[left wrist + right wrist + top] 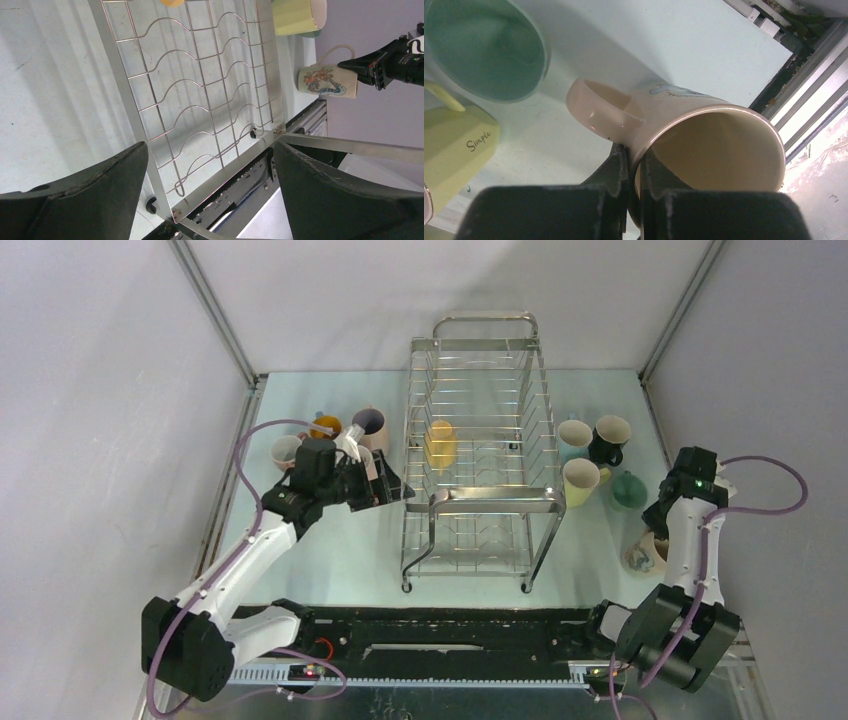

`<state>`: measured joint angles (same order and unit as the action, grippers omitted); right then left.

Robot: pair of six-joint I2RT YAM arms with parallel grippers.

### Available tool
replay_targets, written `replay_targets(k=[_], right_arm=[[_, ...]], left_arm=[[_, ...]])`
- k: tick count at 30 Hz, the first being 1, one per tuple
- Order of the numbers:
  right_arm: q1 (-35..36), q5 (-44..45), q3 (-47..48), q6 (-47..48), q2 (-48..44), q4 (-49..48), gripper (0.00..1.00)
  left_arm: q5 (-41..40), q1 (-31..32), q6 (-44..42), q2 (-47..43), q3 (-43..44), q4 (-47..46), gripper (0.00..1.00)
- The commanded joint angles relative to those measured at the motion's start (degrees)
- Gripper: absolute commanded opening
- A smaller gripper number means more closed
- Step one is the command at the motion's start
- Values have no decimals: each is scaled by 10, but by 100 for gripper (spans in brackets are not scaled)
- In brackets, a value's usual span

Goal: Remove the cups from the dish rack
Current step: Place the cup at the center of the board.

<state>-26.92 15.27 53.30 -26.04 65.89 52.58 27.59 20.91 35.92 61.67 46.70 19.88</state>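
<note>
The chrome wire dish rack (480,440) stands mid-table with one yellow cup (440,443) lying in it. My left gripper (395,490) is open beside the rack's left side. In its wrist view the rack's lower grid (200,100) fills the space between the wide-apart fingers (100,190). My right gripper (636,150) is shut on the rim of a cream cup with a picture on it (704,135), one finger inside and one outside. That cream cup (643,556) sits low at the table's right front. Whether it touches the table I cannot tell.
Left of the rack stand an orange cup (325,427), a pink cup (368,426) and a pale one (287,451). To its right are light blue (574,435), black (609,438), pale yellow (580,480) and green (627,490) cups. The table edge and rail (804,75) lie just beyond the held cup.
</note>
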Motion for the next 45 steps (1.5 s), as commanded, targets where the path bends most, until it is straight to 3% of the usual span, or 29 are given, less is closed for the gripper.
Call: replay_targets(k=[1,13,18,38,45], right_arm=[[-2,56,41,-2,8,-44,0],[21,90,41,-17,33,-51,0],[33,88,41,-19,33,-52,7],[81,42,72,-29,-38,-18,58],[150,17,140,-43,-61,9,77]], left_arm=[[9,5,-16,3,2,-10,100],[1,5,-19,5,2,-7,100],[-3,5,-20,2,-1,-5,100],[-13,5,-23,-3,-1,1,100],[-25,5,-21,-7,5,2,100]])
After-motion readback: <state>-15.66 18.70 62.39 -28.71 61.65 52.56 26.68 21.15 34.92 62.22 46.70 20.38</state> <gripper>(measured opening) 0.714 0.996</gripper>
